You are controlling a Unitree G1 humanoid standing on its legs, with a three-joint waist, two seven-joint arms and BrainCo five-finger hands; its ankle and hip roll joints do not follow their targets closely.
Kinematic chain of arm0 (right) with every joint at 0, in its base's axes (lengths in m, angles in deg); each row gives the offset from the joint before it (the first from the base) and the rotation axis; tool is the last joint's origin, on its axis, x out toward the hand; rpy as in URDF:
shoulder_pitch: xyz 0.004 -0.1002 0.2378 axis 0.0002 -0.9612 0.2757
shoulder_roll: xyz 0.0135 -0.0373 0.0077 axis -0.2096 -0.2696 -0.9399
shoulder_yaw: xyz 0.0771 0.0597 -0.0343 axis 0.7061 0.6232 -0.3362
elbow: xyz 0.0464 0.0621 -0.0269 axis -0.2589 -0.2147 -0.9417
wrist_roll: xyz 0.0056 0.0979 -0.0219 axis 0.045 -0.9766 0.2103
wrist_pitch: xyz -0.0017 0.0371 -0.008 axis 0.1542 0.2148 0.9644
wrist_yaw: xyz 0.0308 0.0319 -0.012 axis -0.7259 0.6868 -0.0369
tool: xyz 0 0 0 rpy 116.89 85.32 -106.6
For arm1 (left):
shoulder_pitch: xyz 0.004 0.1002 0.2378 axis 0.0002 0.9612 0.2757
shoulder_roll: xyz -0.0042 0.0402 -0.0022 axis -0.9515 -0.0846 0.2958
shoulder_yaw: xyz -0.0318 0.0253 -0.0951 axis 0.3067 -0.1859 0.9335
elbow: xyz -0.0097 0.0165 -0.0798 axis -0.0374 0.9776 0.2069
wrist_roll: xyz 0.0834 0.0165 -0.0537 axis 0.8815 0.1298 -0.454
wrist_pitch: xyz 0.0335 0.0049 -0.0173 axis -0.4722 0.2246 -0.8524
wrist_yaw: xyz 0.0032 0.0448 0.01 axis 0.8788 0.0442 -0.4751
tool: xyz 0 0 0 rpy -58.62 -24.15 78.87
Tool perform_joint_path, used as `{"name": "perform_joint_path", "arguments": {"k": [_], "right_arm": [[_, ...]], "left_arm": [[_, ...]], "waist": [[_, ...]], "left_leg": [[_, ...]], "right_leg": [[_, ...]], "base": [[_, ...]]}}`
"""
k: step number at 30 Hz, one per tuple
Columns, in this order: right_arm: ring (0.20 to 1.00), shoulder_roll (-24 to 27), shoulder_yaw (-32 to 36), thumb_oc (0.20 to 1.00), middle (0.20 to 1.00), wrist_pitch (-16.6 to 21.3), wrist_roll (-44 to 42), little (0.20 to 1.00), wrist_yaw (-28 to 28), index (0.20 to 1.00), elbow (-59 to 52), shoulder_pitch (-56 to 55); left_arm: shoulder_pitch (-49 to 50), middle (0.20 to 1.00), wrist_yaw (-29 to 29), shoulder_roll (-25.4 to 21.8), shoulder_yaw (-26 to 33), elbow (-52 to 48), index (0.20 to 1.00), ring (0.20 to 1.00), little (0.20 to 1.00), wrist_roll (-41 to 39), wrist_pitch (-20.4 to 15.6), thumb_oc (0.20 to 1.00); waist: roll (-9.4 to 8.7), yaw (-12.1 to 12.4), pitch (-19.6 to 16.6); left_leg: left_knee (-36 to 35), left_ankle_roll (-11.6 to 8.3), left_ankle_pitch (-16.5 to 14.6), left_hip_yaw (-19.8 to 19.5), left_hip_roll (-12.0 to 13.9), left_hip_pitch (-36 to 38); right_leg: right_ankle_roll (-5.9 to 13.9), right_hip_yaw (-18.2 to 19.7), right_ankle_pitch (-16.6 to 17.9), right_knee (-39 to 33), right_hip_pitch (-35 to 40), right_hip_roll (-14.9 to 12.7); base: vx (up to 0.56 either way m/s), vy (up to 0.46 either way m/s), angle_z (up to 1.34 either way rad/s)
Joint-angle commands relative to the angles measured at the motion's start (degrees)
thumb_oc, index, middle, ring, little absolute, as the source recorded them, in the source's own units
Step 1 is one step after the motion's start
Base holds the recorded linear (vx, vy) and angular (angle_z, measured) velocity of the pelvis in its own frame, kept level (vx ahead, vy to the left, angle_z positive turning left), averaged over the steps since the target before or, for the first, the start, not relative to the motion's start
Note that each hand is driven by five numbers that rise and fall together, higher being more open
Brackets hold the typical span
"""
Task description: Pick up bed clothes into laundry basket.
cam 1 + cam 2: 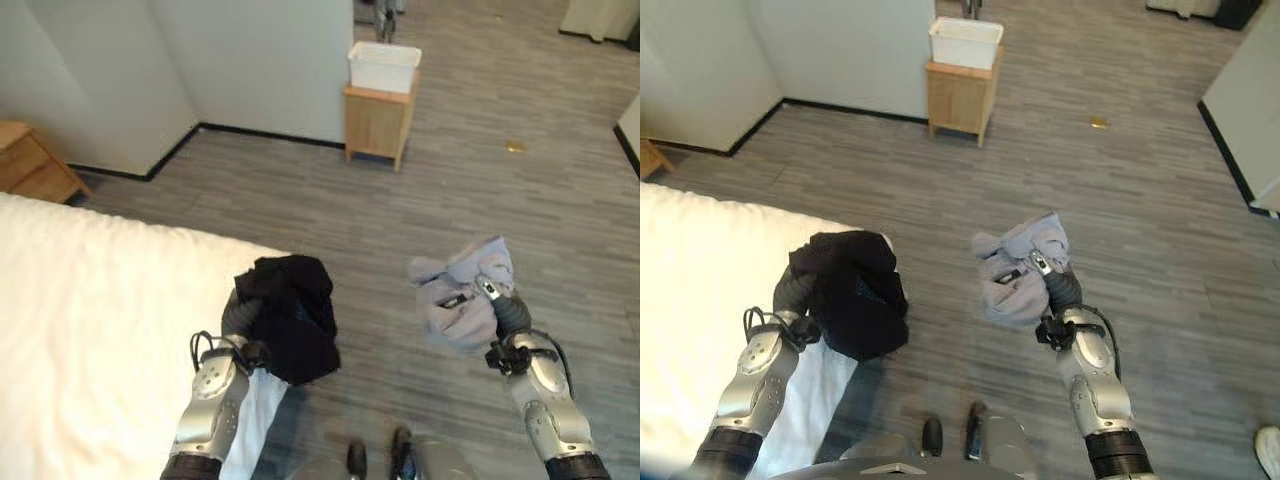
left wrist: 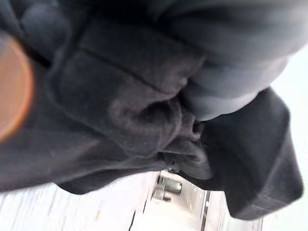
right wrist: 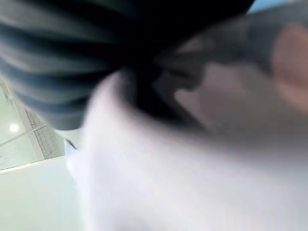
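— Where are the clothes?
— Centre frame: the black garment (image 1: 293, 316) bunched in the raised left hand (image 1: 240, 316), the grey garment (image 1: 458, 293) clutched in the right hand (image 1: 508, 312), over the floor (image 1: 400, 200).
— And the basket?
— The white basket (image 1: 382, 65) tops a wooden stand (image 1: 377, 124), upper centre; the bed (image 1: 90, 320) lies lower left.

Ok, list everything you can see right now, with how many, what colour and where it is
Black garment: one, black, bunched in the left hand, above the bed's edge.
Grey garment: one, light grey, bunched in the right hand, above the floor.
Bed: one, white cover, at the robot's left.
White bin: one, white, on the small cabinet.
Small cabinet: one, light wood, by the far wall corner.
Nightstand: one, light wood, far left beyond the bed.
Small object: one, yellowish, on the floor far right.
Floor: grey planks.
Left hand: closed on the black garment.
Right hand: closed on the grey garment.
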Motion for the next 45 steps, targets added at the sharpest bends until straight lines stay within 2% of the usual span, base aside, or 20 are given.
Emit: {"name": "perform_joint_path", "arguments": {"k": [1,5,8,11,13,16,17,20,24,26,28,30,32,33,34,35,37,39,42,45], "right_arm": [[0.200,1.41,3.16,0.200,0.200,3.93,-0.44,0.200,-0.59,0.200,-2.02,0.67],[0.200,1.38,4.31,0.200,0.200,4.08,-0.81,0.200,-0.01,0.200,-2.36,-0.33],[0.200,1.38,3.38,0.200,0.200,4.23,-0.93,0.200,0.16,0.200,-0.61,1.58],[0.200,3.03,2.10,0.200,0.200,4.35,-1.15,0.200,0.88,0.200,0.32,3.06],[0.200,4.14,2.03,0.200,0.200,4.77,-2.21,0.200,0.08,0.200,0.65,3.16],[0.200,5.14,1.90,0.200,0.200,4.15,-1.09,0.200,-0.56,0.200,1.00,3.32],[0.200,5.45,1.87,0.200,0.200,3.69,-1.26,0.200,-1.09,0.200,0.92,4.01],[0.200,5.04,2.00,0.200,0.200,3.86,-1.83,0.200,-0.82,0.200,0.29,3.21],[0.200,4.43,0.78,0.200,0.200,4.14,-1.61,0.200,-0.45,0.200,0.47,1.85],[0.200,4.33,0.67,0.200,0.200,4.02,-0.93,0.200,-0.06,0.200,-0.30,1.07],[0.200,4.27,-0.33,0.200,0.200,3.00,0.12,0.200,0.59,0.200,-0.74,1.68],[0.200,3.94,-1.15,0.200,0.200,2.59,1.06,0.200,1.32,0.200,-1.04,2.12],[0.200,2.78,-2.09,0.200,0.200,2.39,1.41,0.200,1.77,0.200,-1.31,2.41],[0.200,2.76,-2.11,0.200,0.200,2.39,1.42,0.200,1.77,0.200,-1.30,2.45],[0.200,1.14,-3.45,0.200,0.200,2.22,0.52,0.200,2.64,0.200,-1.69,4.10],[0.200,0.78,-3.84,0.200,0.200,1.98,0.72,0.200,3.00,0.200,-1.56,4.21],[0.200,0.99,-4.67,0.200,0.200,2.16,1.80,0.200,3.51,0.200,-1.66,4.85],[0.200,0.80,-4.68,0.200,0.200,1.63,1.69,0.200,2.93,0.200,-1.64,5.05],[0.200,1.06,-4.21,0.200,0.200,1.11,0.28,0.200,3.77,0.200,-2.00,4.82],[0.200,1.93,-1.87,0.200,0.200,1.64,0.27,0.200,2.46,0.200,-2.66,2.83]], "left_arm": [[-0.61,0.200,0.88,-2.52,0.16,-5.34,0.200,0.200,0.200,-2.03,-3.88,0.200],[-0.28,0.200,1.54,-2.30,0.16,-5.32,0.200,0.200,0.200,-1.40,-4.05,0.200],[0.76,0.200,1.72,-1.81,1.20,-5.44,0.200,0.200,0.200,-0.91,-3.60,0.200],[0.98,0.200,1.27,-1.43,2.47,-5.84,0.200,0.200,0.200,-1.46,-3.79,0.200],[1.20,0.200,1.70,-1.50,2.36,-6.27,0.200,0.200,0.200,-2.85,-3.21,0.200],[0.90,0.200,1.83,-1.70,2.14,-6.78,0.200,0.200,0.200,-2.85,-2.80,0.200],[-0.16,0.200,1.59,-1.13,1.54,-6.53,0.200,0.200,0.200,-3.72,-2.83,0.200],[-0.93,0.200,1.46,-0.71,0.79,-5.88,0.200,0.200,0.200,-4.19,-3.28,0.200],[-1.72,0.200,0.92,-0.45,-0.51,-4.52,0.200,0.200,0.200,-3.42,-3.73,0.200],[-0.77,0.200,0.81,-0.29,-0.21,-4.84,0.200,0.200,0.200,-2.64,-3.58,0.200],[0.13,0.200,0.65,-0.60,0.77,-4.89,0.200,0.200,0.200,-2.31,-3.55,0.200],[1.06,0.200,0.72,-0.43,1.01,-4.77,0.200,0.200,0.200,-2.03,-3.46,0.200],[1.78,0.200,0.46,-0.59,1.07,-4.47,0.200,0.200,0.200,-1.80,-3.05,0.200],[1.77,0.200,0.45,-0.61,1.10,-4.48,0.200,0.200,0.200,-1.80,-3.04,0.200],[1.64,0.200,0.23,-1.25,1.05,-4.94,0.200,0.200,0.200,-1.37,-2.51,0.200],[1.70,0.200,0.15,-1.43,1.00,-5.35,0.200,0.200,0.200,-1.75,-2.63,0.200],[1.61,0.200,-0.22,-1.84,1.16,-5.71,0.200,0.200,0.200,-1.99,-2.76,0.200],[1.66,0.200,-0.38,-2.45,1.25,-5.80,0.200,0.200,0.200,-1.71,-2.79,0.200],[1.27,0.200,0.15,-3.15,1.33,-6.11,0.200,0.200,0.200,-2.30,-2.77,0.200],[0.84,0.200,0.89,-3.08,0.25,-4.46,0.200,0.200,0.200,-1.99,-2.48,0.200]], "waist": [[-0.46,-1.28,-2.67],[-1.63,-2.80,-4.20],[-1.48,-1.98,-6.16],[-1.12,-1.42,-6.03],[-3.01,-0.56,-4.15],[-4.05,1.28,-2.46],[-4.01,3.56,-0.91],[-3.59,4.86,-0.50],[-0.98,6.67,-1.31],[-0.22,6.65,-2.01],[0.04,7.26,-4.16],[-0.86,7.69,-6.22],[-3.18,8.04,-7.10],[-3.08,8.27,-7.30],[-3.86,8.72,-6.19],[-2.89,8.51,-5.57],[-1.75,7.48,-4.02],[0.37,5.47,-2.94],[0.82,3.01,-2.38],[-0.79,-0.17,-2.18]], "left_leg": [[-2.27,-5.63,-3.27,-1.86,7.87,6.20],[-0.60,-7.62,-5.05,-5.11,10.15,8.64],[2.50,-9.95,-3.37,-4.67,13.85,9.73],[19.84,-11.25,11.19,-3.63,19.37,3.76],[34.57,-9.33,11.74,-0.09,20.86,-2.82],[38.68,-9.20,10.10,3.25,19.43,-6.15],[40.46,-9.19,7.53,3.76,15.65,-13.43],[31.80,-9.28,8.04,4.92,13.96,-18.28],[7.42,-8.89,13.06,4.62,9.74,-20.96],[-0.17,-9.54,15.45,8.46,8.95,-21.85],[0.01,-8.86,17.16,12.58,8.72,-20.61],[1.17,-6.78,15.34,14.08,7.80,-19.69],[3.70,-4.61,11.82,14.39,5.38,-18.33],[3.72,-4.59,11.90,14.60,5.64,-18.58],[5.00,-1.96,7.45,14.85,4.48,-15.32],[4.53,-1.13,6.44,14.49,4.65,-12.62],[4.20,-0.42,5.39,13.99,5.11,-9.96],[3.21,0.10,3.98,11.29,5.82,-6.31],[0.35,-0.86,2.69,7.88,5.42,-1.23],[-2.01,-3.07,-1.07,1.70,4.70,4.48]], "right_leg": [[3.46,4.15,12.67,-14.32,-2.01,-4.45],[4.77,3.71,14.44,-13.07,-0.96,-6.70],[5.30,-2.69,16.12,-12.82,1.54,-6.91],[2.14,-5.94,14.24,-12.66,6.31,-3.18],[-0.94,-8.67,12.14,-14.57,11.77,-1.97],[-2.40,-8.94,10.12,-15.38,14.81,-0.96],[-2.67,-7.84,8.67,-15.38,16.94,-0.54],[-2.60,-7.44,7.05,-15.38,18.84,0.41],[-2.80,-7.19,2.52,-15.38,23.12,3.48],[-2.94,-7.73,-0.09,-15.38,26.21,4.12],[-3.28,-6.88,-2.38,-15.38,29.94,3.98],[-1.93,-7.55,-3.37,-15.04,32.72,1.35],[0.73,-8.41,0.89,-5.22,31.05,-3.79],[0.70,-8.09,1.00,-5.10,30.61,-3.68],[3.83,-6.92,12.49,13.77,25.28,-6.50],[4.45,-7.39,15.66,20.36,21.20,-7.82],[4.34,-7.33,17.97,26.00,16.67,-8.04],[2.51,-7.52,11.60,31.43,9.87,-5.20],[0.50,-10.32,7.86,20.32,4.68,-5.03],[1.12,-1.46,8.23,-4.92,3.08,0.59]], "base": [[0.47,-0.271,0.59],[0.38,-0.311,0.91],[0.41,-0.440,0.66],[0.35,-0.544,-0.19],[0.29,-0.607,0.01],[0.25,-0.374,-0.17],[0.29,-0.198,-0.27],[0.36,-0.153,-0.35],[0.46,-0.018,0.06],[0.56,0.008,-0.11],[0.63,0.058,0.21],[0.69,0.168,-0.08],[0.57,0.178,-0.14],[0.48,0.194,-0.29],[0.43,0.224,-0.21],[0.42,0.221,-0.12],[0.26,0.138,0.08],[0.41,0.102,0.43],[0.55,-0.044,0.77],[0.62,-0.164,0.80]]}}
